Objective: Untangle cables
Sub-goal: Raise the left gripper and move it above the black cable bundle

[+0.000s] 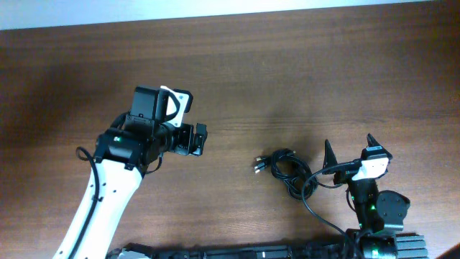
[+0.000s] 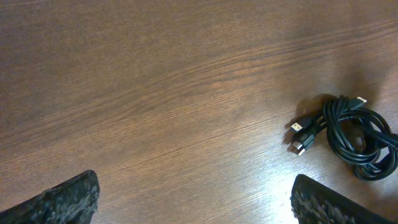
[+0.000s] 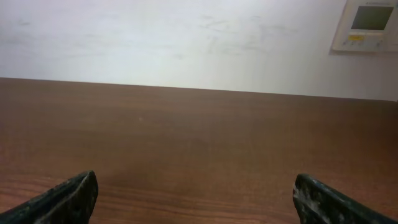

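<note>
The cables (image 1: 284, 167) lie as a small black tangle of loops on the brown table, right of centre, with metal-tipped plugs (image 1: 259, 165) sticking out on the left. In the left wrist view the tangle (image 2: 354, 134) is at the right edge with its plugs (image 2: 300, 138) pointing left. My left gripper (image 1: 200, 139) is open and empty, well to the left of the tangle; its fingers frame bare wood (image 2: 199, 208). My right gripper (image 1: 351, 149) is open and empty just right of the tangle. The right wrist view (image 3: 198, 205) shows no cables.
A thicker black arm wire (image 1: 314, 208) curves from the right arm toward the tangle. The table's far edge meets a white wall (image 3: 186, 43) with a wall panel (image 3: 370, 25). The arm bases sit along the front edge (image 1: 287, 252).
</note>
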`<state>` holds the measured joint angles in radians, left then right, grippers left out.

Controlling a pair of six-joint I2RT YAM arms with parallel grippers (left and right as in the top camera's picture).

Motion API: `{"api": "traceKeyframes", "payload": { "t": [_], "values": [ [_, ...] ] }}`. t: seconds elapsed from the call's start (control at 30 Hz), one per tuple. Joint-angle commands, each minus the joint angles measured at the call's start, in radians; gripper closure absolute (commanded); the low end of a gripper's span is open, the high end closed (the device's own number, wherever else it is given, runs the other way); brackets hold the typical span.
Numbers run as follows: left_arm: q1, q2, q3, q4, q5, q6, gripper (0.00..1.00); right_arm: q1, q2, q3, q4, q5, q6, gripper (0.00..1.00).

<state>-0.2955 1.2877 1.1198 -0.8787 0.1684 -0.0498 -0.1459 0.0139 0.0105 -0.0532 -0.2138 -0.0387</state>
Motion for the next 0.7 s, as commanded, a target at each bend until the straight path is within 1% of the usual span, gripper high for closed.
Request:
{"api": "traceKeyframes", "payload": {
  "t": [0.0, 0.67],
  "values": [
    [-0.003, 0.006, 0.024, 0.002, -0.004, -0.003, 0.01, 0.01, -0.006, -0.005, -0.007, -0.002, -0.006, 0.01],
    [-0.004, 0.013, 0.024, 0.04, -0.004, -0.003, 0.01, 0.01, -0.006, -0.005, -0.007, -0.002, -0.006, 0.01]
  ]
}}
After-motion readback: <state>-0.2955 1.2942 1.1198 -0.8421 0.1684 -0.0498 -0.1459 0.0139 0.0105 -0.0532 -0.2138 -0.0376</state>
